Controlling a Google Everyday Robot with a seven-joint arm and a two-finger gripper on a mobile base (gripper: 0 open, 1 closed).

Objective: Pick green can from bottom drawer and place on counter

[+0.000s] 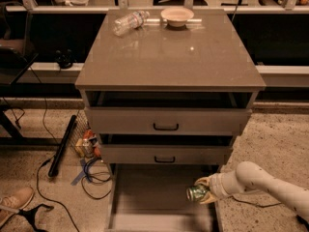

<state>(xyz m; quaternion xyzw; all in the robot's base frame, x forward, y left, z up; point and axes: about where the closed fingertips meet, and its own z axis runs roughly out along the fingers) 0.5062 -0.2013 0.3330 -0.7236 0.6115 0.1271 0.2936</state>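
The green can (pixel 195 193) lies on its side in my gripper (pixel 203 192), over the right side of the open bottom drawer (pixel 145 197). The gripper is shut on the can, with one finger above it and one below. My pale arm (pixel 260 182) reaches in from the lower right. The counter (pixel 169 52) is the wide grey-beige top of the cabinet, well above the can.
A clear plastic bottle (pixel 129 21) and a pale bowl (pixel 177 16) lie at the back of the counter. Two upper drawers with black handles (pixel 165 127) sit above the open one. Cables, a black bar (pixel 62 146) and small items lie on the floor at the left.
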